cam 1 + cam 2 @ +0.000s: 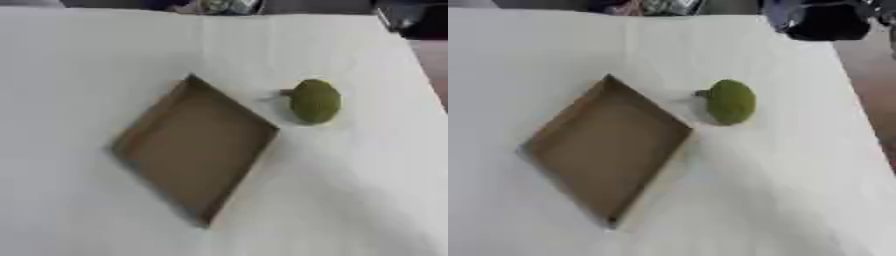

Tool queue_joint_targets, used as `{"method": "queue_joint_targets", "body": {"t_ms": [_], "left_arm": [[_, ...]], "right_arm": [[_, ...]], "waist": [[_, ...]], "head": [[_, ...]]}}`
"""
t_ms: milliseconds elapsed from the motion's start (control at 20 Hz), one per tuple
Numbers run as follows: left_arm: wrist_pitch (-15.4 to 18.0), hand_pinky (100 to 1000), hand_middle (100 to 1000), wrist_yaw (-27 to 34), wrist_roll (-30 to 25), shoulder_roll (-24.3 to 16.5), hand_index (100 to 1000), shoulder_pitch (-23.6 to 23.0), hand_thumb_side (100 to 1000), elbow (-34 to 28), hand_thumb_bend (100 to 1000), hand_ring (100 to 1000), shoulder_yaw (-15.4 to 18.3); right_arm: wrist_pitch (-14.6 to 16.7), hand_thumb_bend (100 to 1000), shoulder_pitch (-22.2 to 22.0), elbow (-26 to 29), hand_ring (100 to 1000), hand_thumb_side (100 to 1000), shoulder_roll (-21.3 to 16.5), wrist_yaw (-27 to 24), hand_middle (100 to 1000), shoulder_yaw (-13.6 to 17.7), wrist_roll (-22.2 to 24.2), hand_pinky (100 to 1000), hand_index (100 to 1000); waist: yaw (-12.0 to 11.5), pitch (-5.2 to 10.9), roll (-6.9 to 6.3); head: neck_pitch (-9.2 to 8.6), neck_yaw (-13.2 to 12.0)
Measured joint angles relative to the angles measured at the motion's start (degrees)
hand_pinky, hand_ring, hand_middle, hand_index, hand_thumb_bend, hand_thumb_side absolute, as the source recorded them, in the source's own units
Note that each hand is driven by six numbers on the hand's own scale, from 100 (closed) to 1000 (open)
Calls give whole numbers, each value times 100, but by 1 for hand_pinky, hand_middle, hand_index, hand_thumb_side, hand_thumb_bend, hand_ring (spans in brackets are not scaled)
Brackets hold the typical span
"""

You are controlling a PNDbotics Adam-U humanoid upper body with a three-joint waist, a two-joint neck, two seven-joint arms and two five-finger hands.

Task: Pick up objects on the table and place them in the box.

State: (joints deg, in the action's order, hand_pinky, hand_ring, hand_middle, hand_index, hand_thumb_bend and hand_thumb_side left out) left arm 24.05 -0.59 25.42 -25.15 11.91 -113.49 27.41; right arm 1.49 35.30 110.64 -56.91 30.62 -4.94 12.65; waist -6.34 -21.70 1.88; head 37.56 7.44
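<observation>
Only part of my right hand was in view, so I could not tell my hands' state; the round olive-green fruit-like object (314, 101) lay on the white table (350, 190) just beside the shallow brown cardboard box (197, 145), and I judged it liable to roll from a glancing touch.

One box (197, 150), one green fruit (314, 101)
</observation>
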Motion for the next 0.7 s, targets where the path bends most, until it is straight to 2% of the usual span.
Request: {"method": "queue_joint_targets", "body": {"t_ms": [300,700], "left_arm": [[-10,704,688,-39,8,2,818,-31,590,0,100,734,27],[-13,704,688,-44,5,3,818,-38,590,0,100,734,29]], "right_arm": [[69,100,-30,71,885,577,-26,-125,917,38,585,877,967],[110,100,-70,96,886,558,-70,-458,909,30,1361,887,967]], "waist": [[11,-1,-2],[13,-6,-1]], "head": [[19,-2],[19,0]]}}
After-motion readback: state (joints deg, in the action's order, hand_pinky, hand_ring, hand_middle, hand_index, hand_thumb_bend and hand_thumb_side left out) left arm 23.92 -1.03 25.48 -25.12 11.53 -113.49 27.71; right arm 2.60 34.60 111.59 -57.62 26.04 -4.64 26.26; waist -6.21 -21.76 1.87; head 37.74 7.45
